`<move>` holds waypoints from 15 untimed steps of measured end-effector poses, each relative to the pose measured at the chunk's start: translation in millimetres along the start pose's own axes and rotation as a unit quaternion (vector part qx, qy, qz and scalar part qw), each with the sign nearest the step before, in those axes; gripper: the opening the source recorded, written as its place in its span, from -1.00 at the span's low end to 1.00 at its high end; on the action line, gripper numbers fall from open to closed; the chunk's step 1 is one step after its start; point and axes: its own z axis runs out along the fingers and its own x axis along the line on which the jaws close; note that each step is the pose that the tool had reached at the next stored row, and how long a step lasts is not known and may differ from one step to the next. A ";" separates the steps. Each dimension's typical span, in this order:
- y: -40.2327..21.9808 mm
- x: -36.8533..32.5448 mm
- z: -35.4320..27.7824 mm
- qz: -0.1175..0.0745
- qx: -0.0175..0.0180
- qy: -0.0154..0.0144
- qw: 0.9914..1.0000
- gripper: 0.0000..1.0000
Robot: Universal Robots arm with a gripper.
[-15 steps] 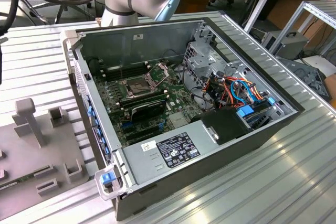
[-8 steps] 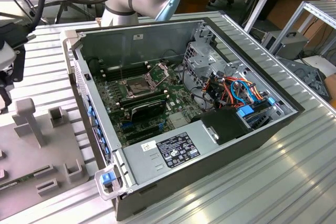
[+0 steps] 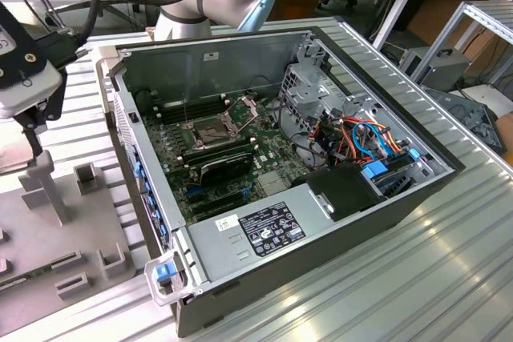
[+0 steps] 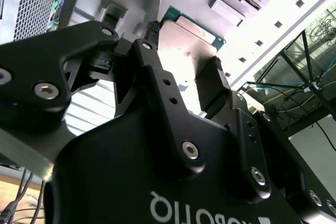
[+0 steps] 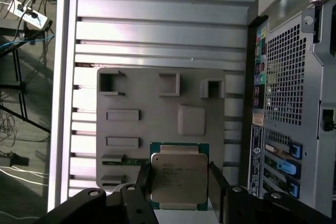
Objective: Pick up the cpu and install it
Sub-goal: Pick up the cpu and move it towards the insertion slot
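— What has the pincer (image 5: 180,184) got?
— It is clenched on the cpu (image 5: 178,174). In both wrist views the chip sits between its two fingers (image 5: 145,182), one against each opposite edge, with the silver lid towards the first wrist camera.
— And under the pincer?
— A grey tray (image 5: 136,90) with raised blocks and recesses, lying on the slatted metal desk (image 5: 157,24). The chip hangs well clear of it.
— The computer?
— The open case (image 3: 192,62) stands beside the tray, to the exterior view's right of the pincer. Its socket (image 3: 210,127) on the green motherboard (image 3: 264,150) is well apart from the pincer.
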 end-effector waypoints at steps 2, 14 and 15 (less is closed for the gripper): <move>-0.4 -7.8 -0.2 0.000 0.000 0.000 1.000 0.07; -2.4 -47.8 -1.2 0.000 0.000 0.000 1.000 0.07; -2.6 -50.6 -1.2 0.000 0.000 0.000 1.000 0.07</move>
